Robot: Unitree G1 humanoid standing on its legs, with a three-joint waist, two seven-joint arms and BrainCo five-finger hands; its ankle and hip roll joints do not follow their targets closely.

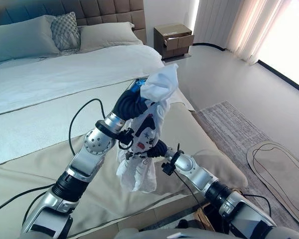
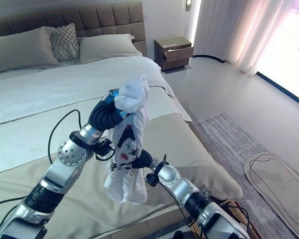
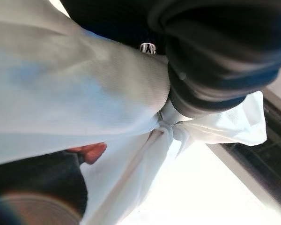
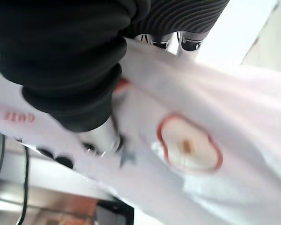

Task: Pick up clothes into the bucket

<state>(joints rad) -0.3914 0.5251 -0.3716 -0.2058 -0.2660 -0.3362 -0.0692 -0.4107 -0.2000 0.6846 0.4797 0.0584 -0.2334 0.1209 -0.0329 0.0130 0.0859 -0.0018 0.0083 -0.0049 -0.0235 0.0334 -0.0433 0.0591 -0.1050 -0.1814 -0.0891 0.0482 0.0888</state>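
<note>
My left hand (image 1: 139, 94) gripped the soft, light white printed cotton garment (image 1: 142, 149) bunched at its top, above the beige bed's (image 1: 35, 164) foot edge; my right hand (image 1: 157, 149) was closing on its limp middle.

A white printed garment (image 2: 128, 149) hangs above the bed (image 2: 50, 99), bunched over the raised left hand (image 2: 111, 113), whose fingers are hidden in the cloth. The right hand (image 2: 141, 161) meets the garment's lower part from the right. Pillows (image 2: 60, 47) lie at the headboard.
</note>
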